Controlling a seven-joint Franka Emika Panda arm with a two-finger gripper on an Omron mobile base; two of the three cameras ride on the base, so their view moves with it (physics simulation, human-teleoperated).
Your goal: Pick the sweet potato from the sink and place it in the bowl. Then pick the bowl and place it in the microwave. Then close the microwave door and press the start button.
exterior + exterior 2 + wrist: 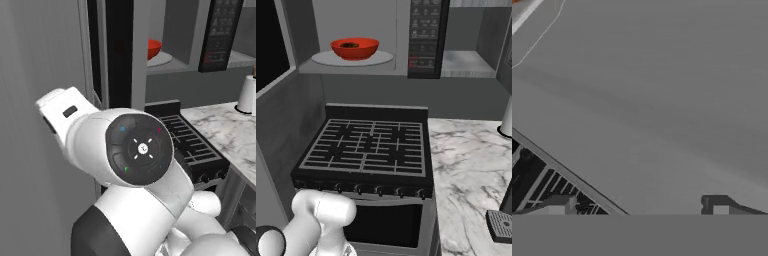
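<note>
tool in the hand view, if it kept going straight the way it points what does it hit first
Most likely the flat grey panel ahead of the open tool, between its two fingertips. The stove grate lies off to the lower left, out of that line. How far off the panel stands is unclear.

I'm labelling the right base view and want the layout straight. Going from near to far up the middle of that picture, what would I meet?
Black stove with grated burners → light grey microwave cavity floor with its round plate → glossy red bowl on that plate, something dark inside it.
</note>
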